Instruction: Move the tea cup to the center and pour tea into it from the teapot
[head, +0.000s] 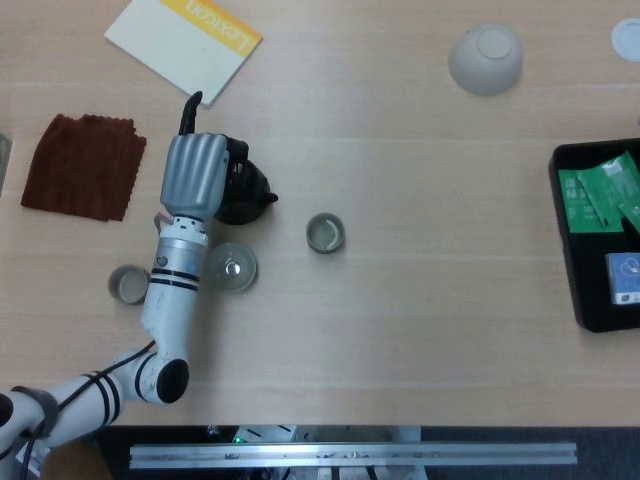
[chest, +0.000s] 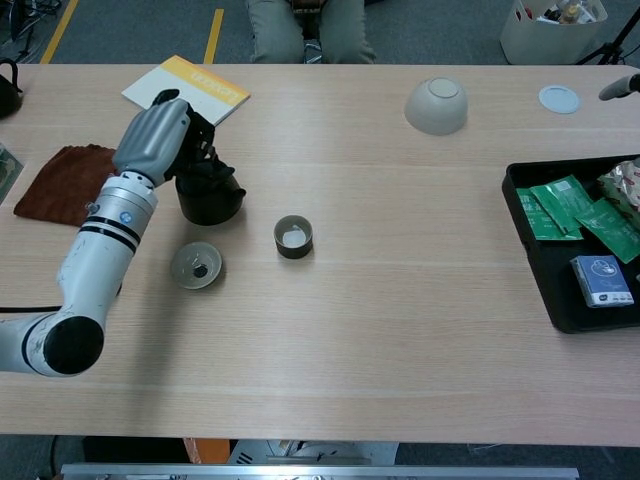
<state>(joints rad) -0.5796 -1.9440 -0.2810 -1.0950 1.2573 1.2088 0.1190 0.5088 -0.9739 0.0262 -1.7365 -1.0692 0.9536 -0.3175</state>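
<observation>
Hand: left hand (head: 194, 175) clamped around black teapot (head: 243, 196), forearm slanting up from lower left.
Cup: tea cup (head: 325, 233) right of teapot, apart.
Room: bare desk (head: 440, 300) beyond cup.

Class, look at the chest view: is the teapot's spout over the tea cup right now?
No. The left hand holds the teapot well left of the tea cup, with bare table between them.
</observation>
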